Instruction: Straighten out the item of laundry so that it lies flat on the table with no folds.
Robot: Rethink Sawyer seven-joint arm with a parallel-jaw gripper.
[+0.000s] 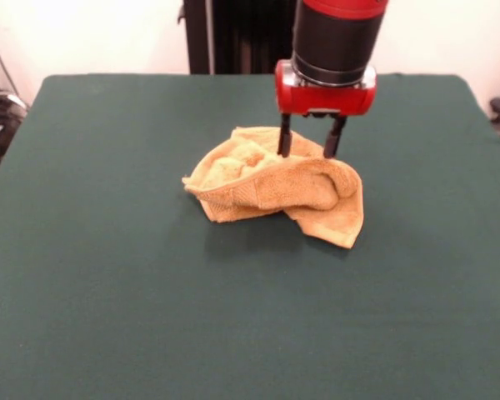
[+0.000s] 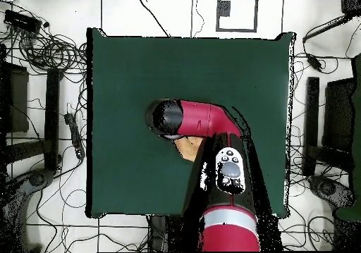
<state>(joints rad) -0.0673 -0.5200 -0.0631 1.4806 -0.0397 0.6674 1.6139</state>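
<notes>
Towel [image 1: 275, 187]: golden-orange terry, crumpled in a bunched heap with several folds, near the middle of the tabletop [image 1: 108, 292].
Towel from overhead: mostly hidden under the arm [image 2: 211, 120]; only a small orange patch shows.
Claw [image 1: 310, 140]: directly above the towel's rear part, two dark fingers [image 1: 284, 137] spread apart, tips a little above the cloth, gripping nothing visibly.

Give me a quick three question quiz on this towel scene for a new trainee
1. True or false: the towel lies flat on the table.
2. Where is the gripper? A) on bare table B) over the towel C) out of view
3. Fill in: in the overhead view, the arm hides most of the ____.

Key: 1 false, it is crumpled; 2 B, fingers apart; 3 towel.
</notes>
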